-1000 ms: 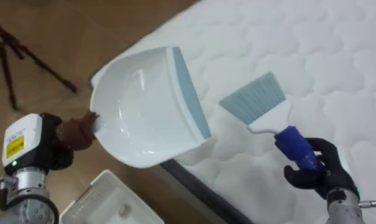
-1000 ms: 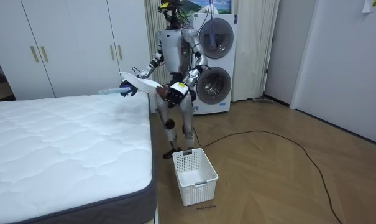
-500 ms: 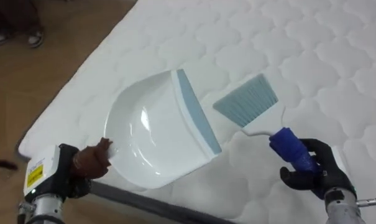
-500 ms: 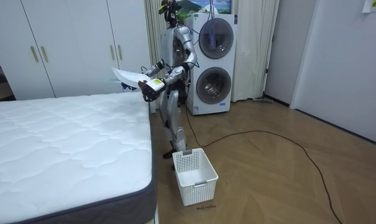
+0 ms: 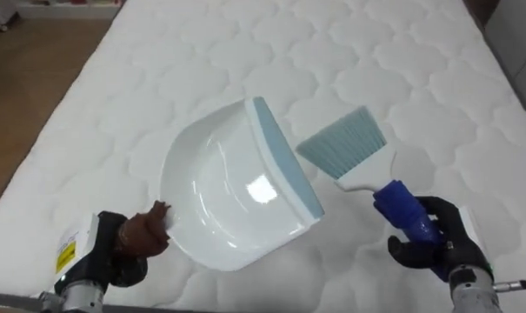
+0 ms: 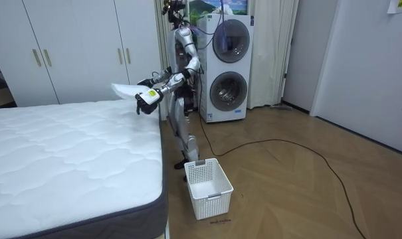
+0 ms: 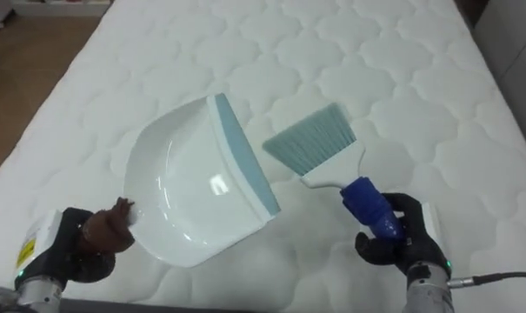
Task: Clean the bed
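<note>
I hold a white dustpan (image 5: pixel 232 196) with a pale blue lip above the white quilted mattress (image 5: pixel 393 69); my left hand (image 5: pixel 115 250) is shut on its brown handle at the lower left. My right hand (image 5: pixel 438 245) is shut on the blue handle of a hand brush (image 5: pixel 354 148), whose pale blue bristles point up and left, close to the dustpan's lip. In the room view I stand at the mattress (image 6: pixel 61 159) corner, facing it, with the dustpan (image 6: pixel 124 89) held out over the bed.
A white slatted basket (image 6: pixel 207 188) sits on the wooden floor by the bed's side. Behind me stand stacked washing machines (image 6: pixel 230 60) and white wardrobes (image 6: pixel 74 46). Wooden floor (image 5: pixel 28 78) shows past the mattress's left edge.
I have turned from the basket toward the bed. The dustpan and brush, held as before, are now over the mattress; the eye views have shifted with me.
</note>
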You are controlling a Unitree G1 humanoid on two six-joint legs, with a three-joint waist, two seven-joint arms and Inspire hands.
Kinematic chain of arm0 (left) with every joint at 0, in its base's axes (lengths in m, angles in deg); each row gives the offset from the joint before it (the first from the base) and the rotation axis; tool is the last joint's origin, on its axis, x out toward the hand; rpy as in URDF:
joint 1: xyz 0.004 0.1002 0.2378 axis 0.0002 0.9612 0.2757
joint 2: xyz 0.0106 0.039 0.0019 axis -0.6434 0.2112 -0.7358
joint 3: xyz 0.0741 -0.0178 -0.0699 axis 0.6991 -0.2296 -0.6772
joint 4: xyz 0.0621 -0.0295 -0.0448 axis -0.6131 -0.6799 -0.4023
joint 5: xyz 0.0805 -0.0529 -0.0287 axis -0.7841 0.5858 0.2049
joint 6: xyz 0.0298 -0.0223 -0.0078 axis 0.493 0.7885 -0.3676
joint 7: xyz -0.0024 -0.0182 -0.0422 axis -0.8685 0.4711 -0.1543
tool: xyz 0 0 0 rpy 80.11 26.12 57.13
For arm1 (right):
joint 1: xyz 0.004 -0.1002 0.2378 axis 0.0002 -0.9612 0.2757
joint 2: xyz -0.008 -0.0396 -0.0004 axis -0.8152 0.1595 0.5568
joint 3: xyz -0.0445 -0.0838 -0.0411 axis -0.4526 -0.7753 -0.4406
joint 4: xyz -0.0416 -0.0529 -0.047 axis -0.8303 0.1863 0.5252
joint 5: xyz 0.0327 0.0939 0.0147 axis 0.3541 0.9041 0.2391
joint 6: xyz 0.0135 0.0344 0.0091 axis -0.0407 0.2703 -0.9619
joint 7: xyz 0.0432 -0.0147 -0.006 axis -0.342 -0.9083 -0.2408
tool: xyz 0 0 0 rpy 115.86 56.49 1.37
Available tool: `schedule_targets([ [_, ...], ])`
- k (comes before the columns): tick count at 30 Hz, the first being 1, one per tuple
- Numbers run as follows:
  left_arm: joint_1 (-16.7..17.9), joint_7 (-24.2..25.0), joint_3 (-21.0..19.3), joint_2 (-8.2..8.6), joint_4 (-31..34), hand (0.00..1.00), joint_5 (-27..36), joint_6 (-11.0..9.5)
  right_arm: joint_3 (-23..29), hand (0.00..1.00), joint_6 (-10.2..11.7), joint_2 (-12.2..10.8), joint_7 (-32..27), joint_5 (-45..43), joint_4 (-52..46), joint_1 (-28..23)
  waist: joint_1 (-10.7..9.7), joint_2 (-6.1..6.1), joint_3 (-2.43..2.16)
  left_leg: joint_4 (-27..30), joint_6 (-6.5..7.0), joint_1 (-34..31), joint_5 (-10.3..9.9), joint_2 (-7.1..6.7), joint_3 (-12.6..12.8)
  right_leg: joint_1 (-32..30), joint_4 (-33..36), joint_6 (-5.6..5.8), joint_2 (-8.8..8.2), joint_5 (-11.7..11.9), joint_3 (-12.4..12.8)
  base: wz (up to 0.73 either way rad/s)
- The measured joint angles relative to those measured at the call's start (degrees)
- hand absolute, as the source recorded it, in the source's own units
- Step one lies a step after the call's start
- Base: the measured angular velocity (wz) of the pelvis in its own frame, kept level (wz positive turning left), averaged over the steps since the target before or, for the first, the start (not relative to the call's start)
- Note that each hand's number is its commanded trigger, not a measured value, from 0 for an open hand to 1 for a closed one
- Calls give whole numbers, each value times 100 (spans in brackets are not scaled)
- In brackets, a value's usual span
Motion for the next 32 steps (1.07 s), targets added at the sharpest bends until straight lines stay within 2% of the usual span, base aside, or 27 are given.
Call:
schedule_targets([
  [4, -7, 100, -10, 0, 1, 0, 6, 0, 28, 0, -1, -80, 11, -13, 21, -2, -2, 1, -2, 28, 27, 0, -24, -34, 58, -68, 239, 9, -13, -107, 87, -9],
  [8, -27, 288, -11, -7, -248, 0, 7, -41, 27, 0, 1, -86, 125, -5, 227, -4, -136, -40, 1, 38, 71, 26, -76, -112, 209, -202, 567, 40, -99, -352, 65, 3],
  [13, -37, 517, -4, -2, -827, 0, 86, -112, 6, 0, -4, -97, 251, 5, 1011, -38, -118, -118, -54, 57, 79, 72, -120, -112, 219, -186, 534, 53, -94, -369, 114, -5],
  [15, -39, 526, -21, 51, -1402, 0, 304, -188, 19, 0, 4, -125, 368, -12, 1599, -34, -85, -130, -137, 48, 86, 142, -156, -85, 317, -94, 442, 63, -77, -355, 114, -6],
  [17, 23, 577, -47, 105, -1758, 0, 481, -192, 41, 0, 5, -126, 441, -11, 2036, -51, -84, -125, -138, -5, 89, 270, -165, -78, 328, 42, 344, 76, -63, -335, 141, -10],
  [18, 67, 635, -180, 155, -2078, 0, 517, -269, 122, 0, -2, -171, 504, -4, 2337, -65, -54, -169, -112, -63, 91, 365, -166, -77, 339, 106, 315, 77, -42, -333, 187, -18],
  [20, 111, 634, -392, 200, -2597, 0, 655, -282, 250, 0, -63, -296, 555, -1, 2683, -83, -3, -179, -130, -106, 90, 427, -167, -60, 383, 146, 259, 74, -13, -321, 240, -23],
  [23, 175, 614, -695, 237, -3309, 0, 854, -279, 254, 0, -69, -391, 635, -7, 3274, -83, 62, -229, -121, -155, 89, 457, -168, -37, 480, 181, 178, 73, 14, -283, 300, -9],
  [25, 215, 609, -911, 269, -3773, 0, 811, -222, 385, 0, -89, -433, 707, -165, 3537, -79, 108, -226, -122, -166, 89, 491, -168, -24, 481, 257, 60, 76, 27, -241, 334, -7],
  [28, 432, 651, -1207, 364, -3962, 0, 792, 82, 661, 0, -147, -488, 817, -492, 3969, -54, 162, -204, -133, -169, 89, 535, -168, -29, 479, 320, 1, 90, 28, -228, 372, -4],
  [29, 560, 728, -1308, 406, -3982, 0, 794, 204, 662, 0, -251, -500, 872, -494, 4115, -54, 207, -246, -101, -179, 89, 612, -169, -25, 476, 448, -111, 91, 25, -202, 362, 9],
  [32, 741, 1009, -1378, 449, -3982, 0, 797, 415, 654, 0, -424, -536, 1152, -497, 4361, -72, 219, -234, -112, -179, 87, 678, -173, -26, 453, 578, -206, 94, 15, -200, 342, 6],
])
